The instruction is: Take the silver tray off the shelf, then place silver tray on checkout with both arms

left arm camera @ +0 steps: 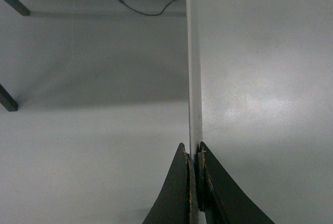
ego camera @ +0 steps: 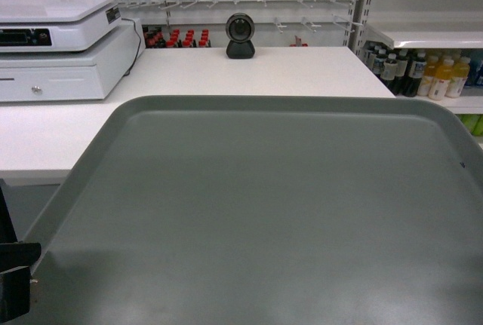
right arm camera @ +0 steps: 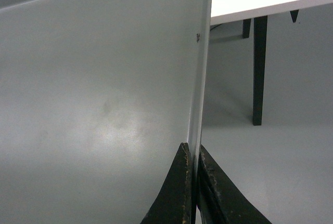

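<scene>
The silver tray [ego camera: 264, 212] fills the lower part of the head view, held level in the air with its far rim overlapping the near edge of the white checkout desk [ego camera: 302, 68]. Whether that rim touches the desk top cannot be told.

In the left wrist view, the left pincer [left arm camera: 194, 154] is pinched tight on the tray's left rim [left arm camera: 193, 78], its two black fingers [left arm camera: 174, 193] pressed against either side of the thin edge. Beyond it at 12 o'clock lies the desk's underside edge, with a dark leg [left arm camera: 14, 4] at 10 o'clock over the grey floor [left arm camera: 93, 130].

In the right wrist view, the right pincer [right arm camera: 193, 154] is likewise clamped on the tray's right rim [right arm camera: 200, 78], and a dark desk leg [right arm camera: 258, 68] stands at 2 o'clock.

On the desk, a white register box [ego camera: 60, 46] sits at 10 o'clock and a round black scanner [ego camera: 240, 36] at 12 o'clock. At 2 o'clock, a white shelf [ego camera: 430, 38] stands over a row of bottles [ego camera: 423, 72].
</scene>
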Controlling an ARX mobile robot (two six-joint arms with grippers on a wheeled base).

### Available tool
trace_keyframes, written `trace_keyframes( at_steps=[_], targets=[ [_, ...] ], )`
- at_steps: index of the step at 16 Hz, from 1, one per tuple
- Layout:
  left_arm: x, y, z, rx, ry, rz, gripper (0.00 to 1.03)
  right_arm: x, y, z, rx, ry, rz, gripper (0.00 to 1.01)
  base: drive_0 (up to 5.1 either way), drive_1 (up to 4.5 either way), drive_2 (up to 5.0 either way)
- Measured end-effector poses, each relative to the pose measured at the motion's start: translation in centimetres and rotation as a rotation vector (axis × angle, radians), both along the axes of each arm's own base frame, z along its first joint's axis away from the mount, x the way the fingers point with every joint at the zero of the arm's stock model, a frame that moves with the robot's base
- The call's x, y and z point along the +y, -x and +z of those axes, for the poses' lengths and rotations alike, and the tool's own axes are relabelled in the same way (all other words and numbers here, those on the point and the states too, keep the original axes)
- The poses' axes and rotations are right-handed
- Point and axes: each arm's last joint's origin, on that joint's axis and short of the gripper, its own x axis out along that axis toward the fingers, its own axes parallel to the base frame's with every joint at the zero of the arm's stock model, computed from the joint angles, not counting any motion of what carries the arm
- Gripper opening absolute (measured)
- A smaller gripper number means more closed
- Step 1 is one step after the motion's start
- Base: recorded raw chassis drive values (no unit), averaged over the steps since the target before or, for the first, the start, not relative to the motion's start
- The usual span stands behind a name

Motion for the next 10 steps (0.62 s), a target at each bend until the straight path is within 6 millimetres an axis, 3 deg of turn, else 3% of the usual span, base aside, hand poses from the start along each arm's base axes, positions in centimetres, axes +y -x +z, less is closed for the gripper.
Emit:
trace_keyframes(
  at_steps=[10],
  targets=[
    [0.01, 0.01, -0.02, 0.002, -0.002, 0.0, 0.02, 0.0, -0.02, 0.02, -0.002, 0.0, -0.001, 0.03, 0.0, 4.18, -4.2]
  ],
)
